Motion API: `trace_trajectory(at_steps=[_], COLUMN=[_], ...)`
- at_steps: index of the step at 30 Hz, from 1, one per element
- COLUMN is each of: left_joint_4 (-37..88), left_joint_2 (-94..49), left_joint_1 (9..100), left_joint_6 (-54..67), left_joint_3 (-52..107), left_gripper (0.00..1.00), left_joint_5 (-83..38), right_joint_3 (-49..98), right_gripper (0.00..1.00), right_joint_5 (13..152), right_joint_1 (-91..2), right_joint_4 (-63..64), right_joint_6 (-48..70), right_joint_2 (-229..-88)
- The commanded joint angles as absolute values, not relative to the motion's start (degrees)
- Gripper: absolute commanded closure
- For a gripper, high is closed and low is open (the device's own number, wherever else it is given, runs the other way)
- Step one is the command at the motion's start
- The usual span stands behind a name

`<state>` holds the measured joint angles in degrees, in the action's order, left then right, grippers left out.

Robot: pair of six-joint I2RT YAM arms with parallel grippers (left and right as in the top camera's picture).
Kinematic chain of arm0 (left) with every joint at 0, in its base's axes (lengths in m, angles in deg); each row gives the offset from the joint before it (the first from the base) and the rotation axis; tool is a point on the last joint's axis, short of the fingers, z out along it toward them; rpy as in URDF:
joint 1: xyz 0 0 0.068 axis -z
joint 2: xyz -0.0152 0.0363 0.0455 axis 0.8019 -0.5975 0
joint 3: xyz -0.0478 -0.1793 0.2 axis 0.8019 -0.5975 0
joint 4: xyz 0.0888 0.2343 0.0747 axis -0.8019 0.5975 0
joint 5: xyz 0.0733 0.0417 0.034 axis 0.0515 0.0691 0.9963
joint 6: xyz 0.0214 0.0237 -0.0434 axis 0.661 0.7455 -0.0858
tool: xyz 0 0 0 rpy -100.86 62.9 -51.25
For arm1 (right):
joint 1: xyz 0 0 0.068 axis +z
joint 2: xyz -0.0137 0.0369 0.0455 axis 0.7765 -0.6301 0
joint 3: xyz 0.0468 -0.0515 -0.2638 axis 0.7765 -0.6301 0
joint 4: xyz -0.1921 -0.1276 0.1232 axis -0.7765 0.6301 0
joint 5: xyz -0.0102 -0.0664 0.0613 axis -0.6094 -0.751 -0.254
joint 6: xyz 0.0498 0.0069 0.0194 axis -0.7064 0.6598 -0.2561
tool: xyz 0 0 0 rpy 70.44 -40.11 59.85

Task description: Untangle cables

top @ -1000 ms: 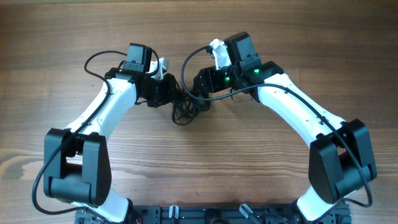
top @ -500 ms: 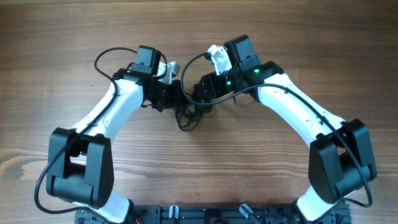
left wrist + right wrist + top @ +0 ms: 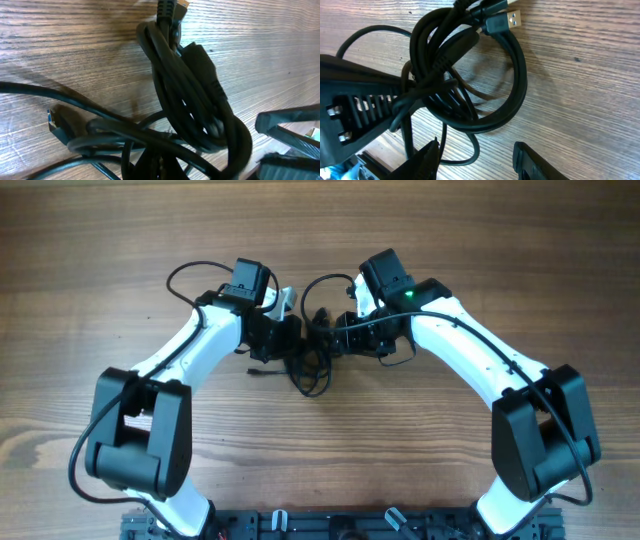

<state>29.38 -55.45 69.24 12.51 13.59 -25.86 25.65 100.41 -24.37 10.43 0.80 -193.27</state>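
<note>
The cables are a knotted black clump at mid-table between both arms. My left gripper sits at the clump's left side. In the left wrist view its dark fingers are shut on strands of the cables, which loop up and away over the wood. My right gripper is at the clump's right side. It stands open, and a thin loop of the cables hangs down between its fingertips. A silver USB plug sticks out at the top of the bundle.
Bare wooden table shows above and below the clump. Thicker arm wires arc above each wrist. A blue-tipped plug lies at the left of the clump. The two grippers are very close together.
My left arm has moved right toward the middle, dragging the clump with it. The right gripper has swung down to the clump and its jaws have narrowed.
</note>
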Motion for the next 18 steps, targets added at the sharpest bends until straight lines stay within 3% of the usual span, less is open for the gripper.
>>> trace_trajectory(at_steps=[1,12,16,18], left_joint_4=[27.9,27.1,26.5,26.0], left_joint_2=[-56.7,-56.5,-56.5,-56.5], left_joint_1=[69.2,67.3,65.7,64.9], left_joint_6=[13.9,10.6,6.1,4.2], left_joint_3=[13.9,16.5,16.8,16.8], left_gripper=[0.86,0.80,0.94,0.96], left_joint_5=[-25.1,-25.3,-25.3,-25.3], right_joint_3=[26.0,26.0,26.0,26.0], right_gripper=[0.50,0.50,0.50,0.50], right_joint_5=[101.7,101.2,101.3,102.7], right_joint_1=[-24.1,-24.1,-24.1,-24.1], right_joint_4=[10.4,10.2,10.2,9.4], right_joint_6=[-0.6,-0.4,1.1,1.2], right_joint_2=[-194.4,-194.4,-194.4,-194.4])
